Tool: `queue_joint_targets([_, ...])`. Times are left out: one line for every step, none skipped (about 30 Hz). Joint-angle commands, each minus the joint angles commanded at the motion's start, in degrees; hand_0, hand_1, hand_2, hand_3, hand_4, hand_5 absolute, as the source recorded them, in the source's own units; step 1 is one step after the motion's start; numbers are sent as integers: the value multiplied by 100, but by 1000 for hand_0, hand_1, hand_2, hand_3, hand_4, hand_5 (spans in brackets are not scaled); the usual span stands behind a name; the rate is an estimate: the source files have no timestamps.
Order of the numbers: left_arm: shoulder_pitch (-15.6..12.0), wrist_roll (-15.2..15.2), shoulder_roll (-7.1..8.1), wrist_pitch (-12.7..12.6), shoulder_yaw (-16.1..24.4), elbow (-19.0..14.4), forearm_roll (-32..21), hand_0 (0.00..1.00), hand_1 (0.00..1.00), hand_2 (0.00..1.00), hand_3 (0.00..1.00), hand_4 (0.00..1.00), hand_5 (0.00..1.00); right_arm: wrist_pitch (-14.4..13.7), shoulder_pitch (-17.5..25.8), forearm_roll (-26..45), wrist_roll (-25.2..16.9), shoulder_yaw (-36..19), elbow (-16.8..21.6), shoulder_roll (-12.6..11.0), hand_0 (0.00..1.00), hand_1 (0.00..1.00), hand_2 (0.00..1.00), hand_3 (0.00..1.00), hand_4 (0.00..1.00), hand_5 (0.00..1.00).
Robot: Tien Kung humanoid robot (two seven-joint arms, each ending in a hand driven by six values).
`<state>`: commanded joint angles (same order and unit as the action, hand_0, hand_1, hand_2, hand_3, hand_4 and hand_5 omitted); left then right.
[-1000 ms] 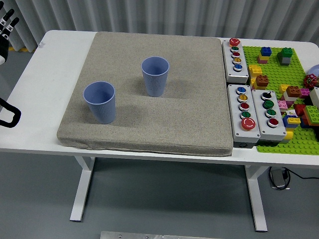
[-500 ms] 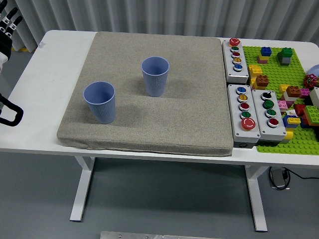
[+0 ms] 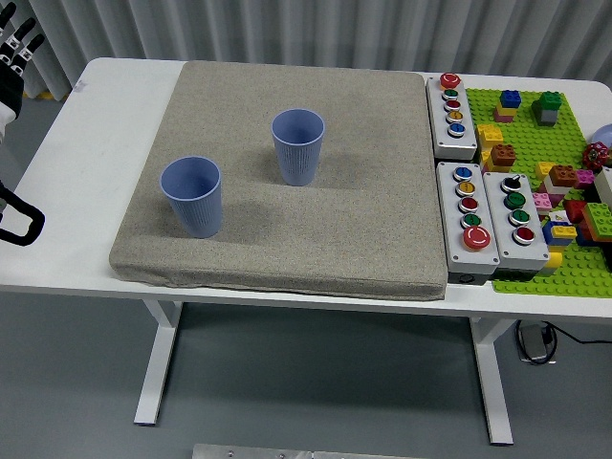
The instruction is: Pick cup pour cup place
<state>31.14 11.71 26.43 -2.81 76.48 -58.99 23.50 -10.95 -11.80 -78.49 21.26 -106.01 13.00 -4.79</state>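
On the white table, a thick grey pad covers most of the top and serves as the landmark.

- Far cup: blue, ribbed, upright near the pad's middle, mouth up. Contents cannot be made out.
- Near cup: same kind, upright toward the pad's near left corner, well apart from the far cup.
- Off the pad's right edge: three grey button boxes, then a green brick plate crowded with bricks.
- Left hand: at the frame's edge, well left of the pad and off the table, fingers spread and holding nothing. Right hand not in view.

Both cups standing free suits either a pour to come or one finished and set down; the scene does not decide.

Risks, as I judge them:
- Pad looks soft, so a cup set down tilted could topple.
- Thin ribbed walls may buckle or slip under a hard squeeze.
- A reach from the left passes the near cup and could knock it over.
- A pour tipped off-centre would spill onto the pad.
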Motion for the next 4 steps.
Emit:
queue_joint_targets([0,-1,-2,0,-4,-2,5,813,841,958,954,858,998,1,1,-9,2,-6,1,1,694,663,615,615,2,349])
queue_joint_targets([-4,-2,-4,0,-10,-5,13,813,841,958,954,858,998,1,1,-23,7,-16,5,3,694,663,615,615,2,349])
queue_joint_targets([-11,-2,-4,-1,-8,-8,15,813,841,958,954,858,998,-3,1,-37,11,-30,9,6,694,663,615,615,2,349])
queue_joint_targets([-21,-1,-4,-2,-3,-10,15,813,841,958,954,858,998,-9,0,-53,15,-47,13,11,694,663,615,615,2,349])
